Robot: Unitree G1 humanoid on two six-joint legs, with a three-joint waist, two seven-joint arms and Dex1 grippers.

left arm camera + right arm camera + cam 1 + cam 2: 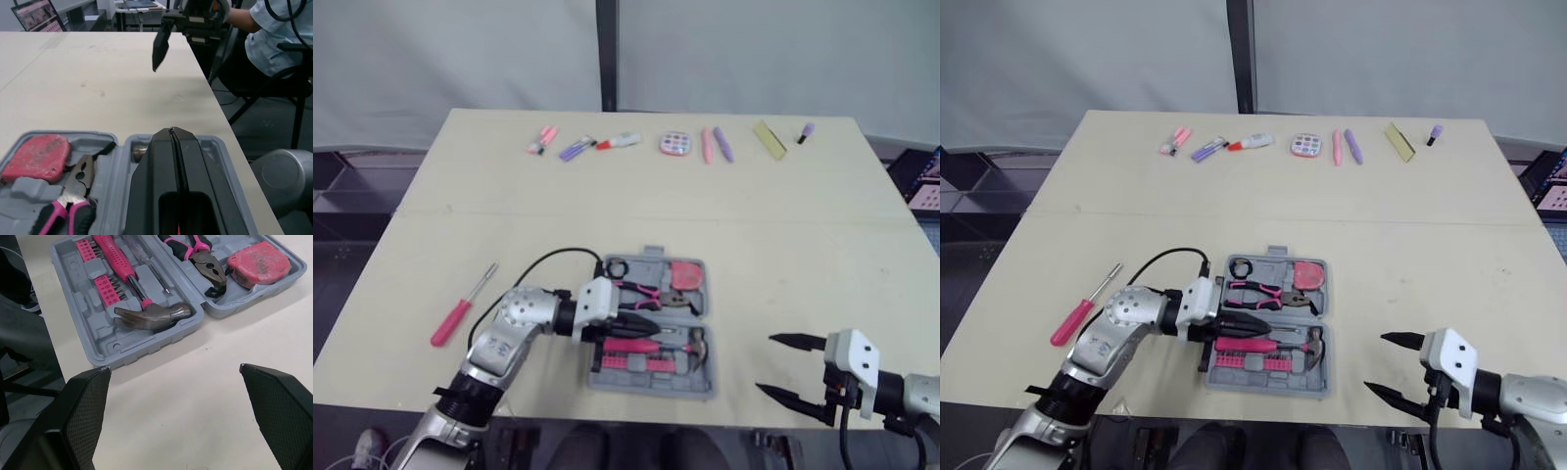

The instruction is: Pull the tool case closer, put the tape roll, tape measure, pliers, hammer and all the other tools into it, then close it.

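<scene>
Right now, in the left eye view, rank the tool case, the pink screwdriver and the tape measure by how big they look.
1. tool case, clearly largest
2. pink screwdriver, long but thin
3. tape measure, smallest, lying in the case

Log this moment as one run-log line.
left gripper shut over open tool case | right gripper open | hammer, pliers, tape measure inside | screwdriver on table

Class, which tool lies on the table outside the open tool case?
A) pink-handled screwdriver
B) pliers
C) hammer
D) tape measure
A: the pink-handled screwdriver lies on the table to the left of the tool case, while the hammer, pliers and tape measure sit inside it.
</scene>
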